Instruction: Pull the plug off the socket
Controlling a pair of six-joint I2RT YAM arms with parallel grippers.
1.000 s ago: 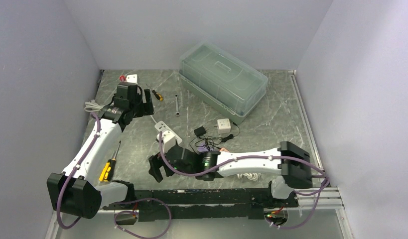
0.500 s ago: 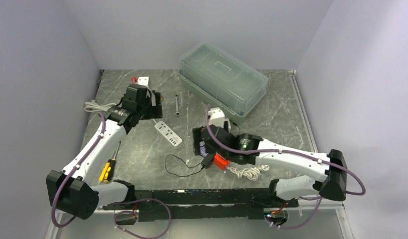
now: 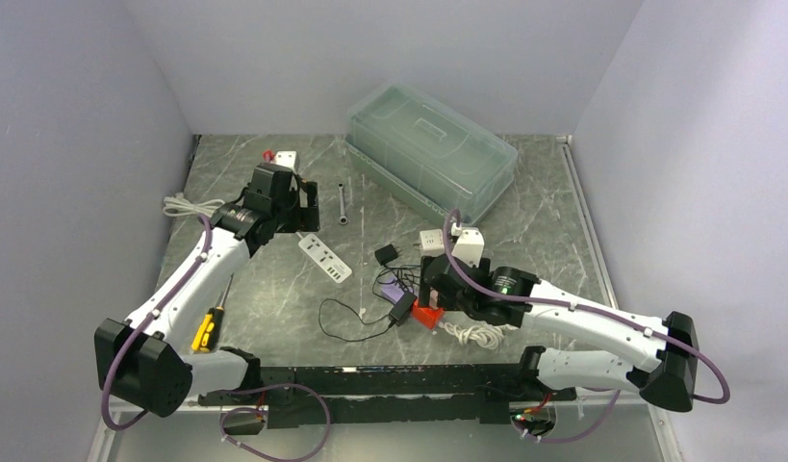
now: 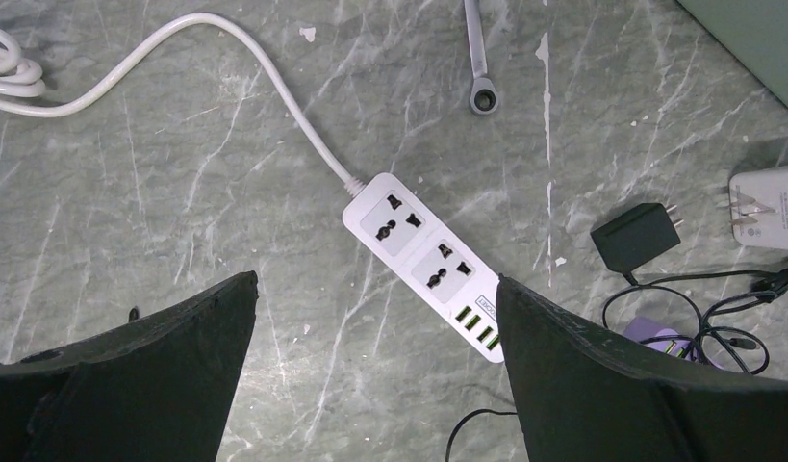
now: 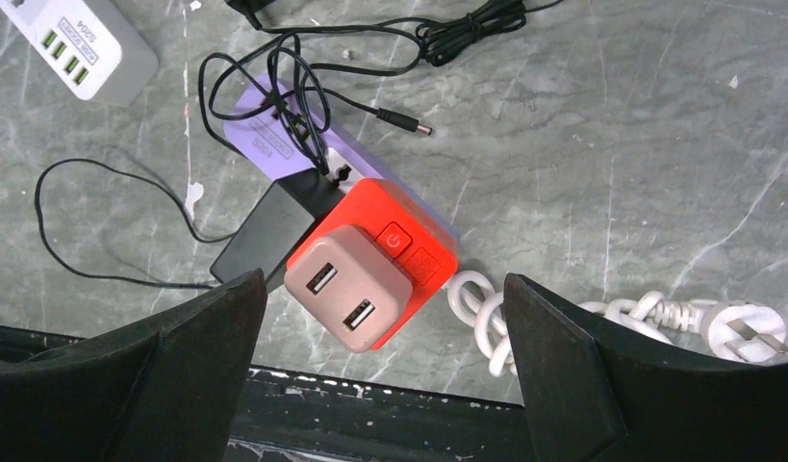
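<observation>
Currently, your right gripper (image 5: pixel 381 279) is the part closest to the arm bases. Its jaws are spread wide and hold nothing. In the right wrist view the beige two-port plug (image 5: pixel 346 300) sits directly below the gripper, seated in the red socket (image 5: pixel 414 245), and neither finger touches it. The socket overlaps one end of a purple strip (image 5: pixel 265 140). A black adapter (image 5: pixel 263 245) lies against the socket's side, and its thin black cord (image 5: pixel 82 274) loops across the table (image 5: pixel 611 144). A knotted white cable (image 5: pixel 491 322) trails from the socket toward the right.

On the left side, note the yellow-and-black screwdriver (image 3: pixel 207 329) lying beside the left arm, near its base.

Further out, the white power strip (image 4: pixel 428 265) lies diagonally on the table with both of its outlets empty. Its white lead (image 4: pixel 226 58) curves away toward the far left. A black charger (image 4: pixel 638 236) and a white adapter (image 4: pixel 770 207) rest to the right of the power strip, apart from each other.

Your left gripper (image 4: pixel 375 280) hangs above the power strip. Its jaws are fully apart, it grips nothing, and it touches nothing.

Beyond the power strip a small wrench (image 4: pixel 478 58) lies flat. At the far edge you see a clear lidded box (image 3: pixel 430 159).
</observation>
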